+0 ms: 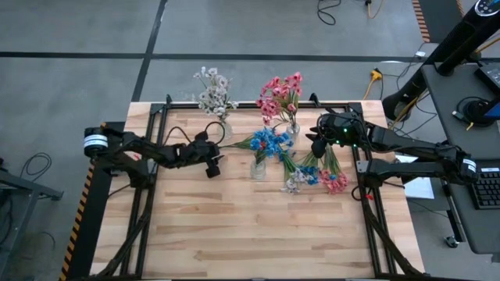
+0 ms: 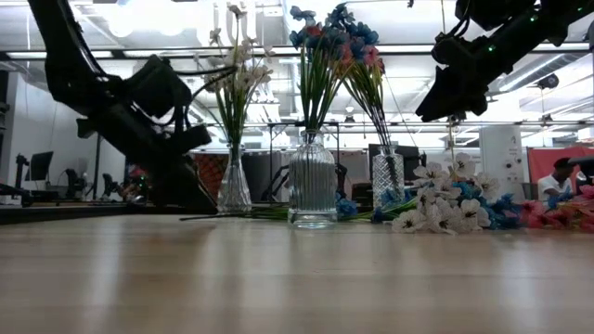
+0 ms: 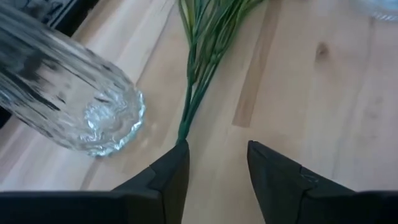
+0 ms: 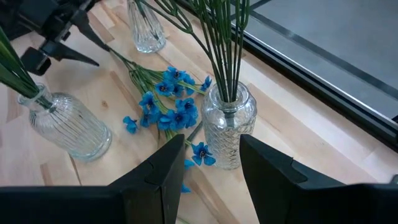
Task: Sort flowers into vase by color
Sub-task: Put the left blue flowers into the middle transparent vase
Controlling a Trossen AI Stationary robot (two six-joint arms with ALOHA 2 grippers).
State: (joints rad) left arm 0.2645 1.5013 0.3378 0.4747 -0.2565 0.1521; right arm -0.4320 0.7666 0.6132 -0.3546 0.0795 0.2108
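A blue spray (image 1: 269, 141) lies flat on the wooden table (image 1: 234, 234), its blossoms just beside the middle vase (image 1: 258, 167) and its thin green stem (image 3: 193, 99) running back to the left gripper (image 1: 212, 160). In the left wrist view the stem's cut end touches the tip of one finger (image 3: 171, 171), while the other finger stands clear of it across a gap of bare wood; the jaws are parted and grip nothing. Just beside that same finger stands the ribbed glass base of the white vase (image 3: 68, 106).

Three glass vases stand in a triangle. The white vase holds white blossoms (image 1: 212, 92), the middle one blue blossoms (image 2: 325, 28), and the pink vase (image 4: 227, 130) holds pink ones (image 1: 280, 94).

The right gripper (image 1: 319, 140) hangs above the table, its jaws parted and empty, with the pink vase directly ahead of the fingertips. Loose blue blossoms (image 4: 171, 106) lie on the wood beyond it.

A loose pile (image 1: 316, 176) of white, blue and pink sprays lies on the table below the right gripper, near the table's right edge.
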